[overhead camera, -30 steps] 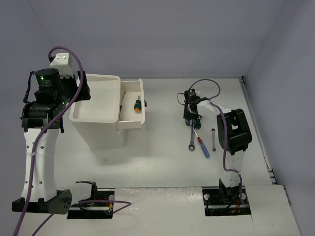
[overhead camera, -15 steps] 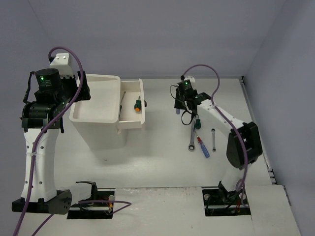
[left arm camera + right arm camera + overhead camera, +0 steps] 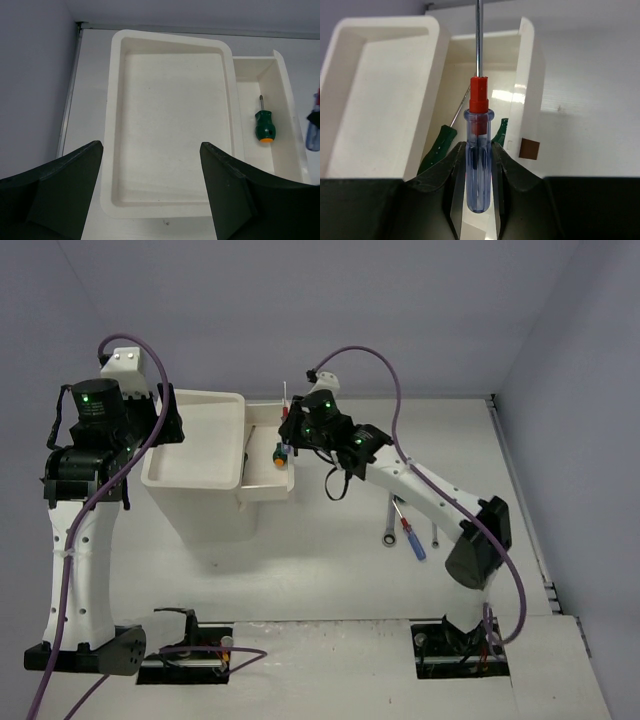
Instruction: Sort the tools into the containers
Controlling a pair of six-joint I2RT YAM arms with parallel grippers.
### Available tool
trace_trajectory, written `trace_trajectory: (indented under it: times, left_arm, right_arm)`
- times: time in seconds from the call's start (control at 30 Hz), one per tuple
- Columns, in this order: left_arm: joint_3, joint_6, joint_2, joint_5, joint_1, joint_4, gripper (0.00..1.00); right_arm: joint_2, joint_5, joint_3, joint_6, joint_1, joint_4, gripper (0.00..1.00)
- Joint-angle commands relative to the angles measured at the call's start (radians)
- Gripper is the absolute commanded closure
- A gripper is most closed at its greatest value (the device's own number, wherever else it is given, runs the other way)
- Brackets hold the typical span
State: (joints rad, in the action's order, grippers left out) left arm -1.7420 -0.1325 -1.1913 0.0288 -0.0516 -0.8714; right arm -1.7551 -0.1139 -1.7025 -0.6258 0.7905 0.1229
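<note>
Currently a blue-handled screwdriver (image 3: 479,107) is clamped between the narrowly set fingers of the right gripper (image 3: 478,150). It is gripped by its clear blue handle, with the red collar and the bare metal shaft pointing away from the wrist. The tool is held above the drawer (image 3: 527,75), which is pulled out from the right side of the white box (image 3: 200,505). This box is placed toward the far left corner of the table (image 3: 330,570).

A stubby green screwdriver (image 3: 264,127) with an orange end is seen lying inside the drawer. A second green handle (image 3: 437,150) with a thin shaft is seen beside it, close under the edge of the tray top (image 3: 170,125). A small brown handle (image 3: 529,148) is fixed to the drawer's front.

The left gripper (image 3: 150,200) is held above the tray top with its fingers spread wide and nothing between them.

Four tools are left on the table toward its right edge, roughly midway between the near and far edges: a wrench (image 3: 388,532), a red-and-blue screwdriver (image 3: 408,537) just beside it, a small wrench (image 3: 434,528) a little further right, and a green-handled tool now hidden under the right arm.
</note>
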Motion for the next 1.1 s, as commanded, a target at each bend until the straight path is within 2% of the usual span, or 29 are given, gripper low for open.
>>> trace_trajectory:
  times: [0.0, 0.17, 0.3, 0.43, 0.53, 0.67, 0.73, 0.8, 0.87, 1.07]
  left_arm:
    - [-0.025, -0.009, 0.025, 0.004, -0.007, 0.045, 0.25]
    - [-0.024, -0.006, 0.025, 0.002, -0.007, 0.045, 0.25]
    - [-0.025, -0.007, 0.024, 0.005, -0.008, 0.045, 0.25]
    - [-0.031, -0.006, 0.024, 0.003, -0.01, 0.045, 0.25]
    - [-0.034, -0.009, 0.021, 0.007, -0.01, 0.045, 0.25]
    - [-0.031, -0.016, 0.013, 0.02, -0.013, 0.045, 0.25]
    - [-0.03, -0.021, 0.013, 0.022, -0.014, 0.045, 0.25]
    - [-0.031, -0.021, 0.01, 0.02, -0.016, 0.045, 0.25]
    - [-0.031, -0.023, 0.012, 0.025, -0.016, 0.045, 0.25]
    - [-0.025, -0.013, 0.016, 0.017, -0.019, 0.043, 0.25]
  right_arm:
    - [-0.081, 0.007, -0.1, -0.045, 0.054, -0.052, 0.79]
    - [-0.094, 0.001, -0.132, -0.022, 0.07, -0.052, 0.54]
    - [-0.031, -0.067, -0.097, 0.027, 0.067, -0.051, 0.41]
    - [0.08, -0.175, -0.005, 0.113, 0.043, -0.044, 0.4]
    - [0.18, -0.21, 0.102, 0.158, -0.04, -0.015, 0.39]
    - [0.251, -0.167, 0.245, 0.208, -0.266, 0.054, 0.39]
    - [0.259, -0.131, 0.32, 0.226, -0.338, 0.076, 0.39]
    - [0.256, -0.061, 0.384, 0.225, -0.457, 0.078, 0.38]
    - [0.228, 0.034, 0.447, 0.218, -0.523, 0.078, 0.37]
    - [0.108, 0.102, 0.499, 0.235, -0.592, 0.075, 0.37]
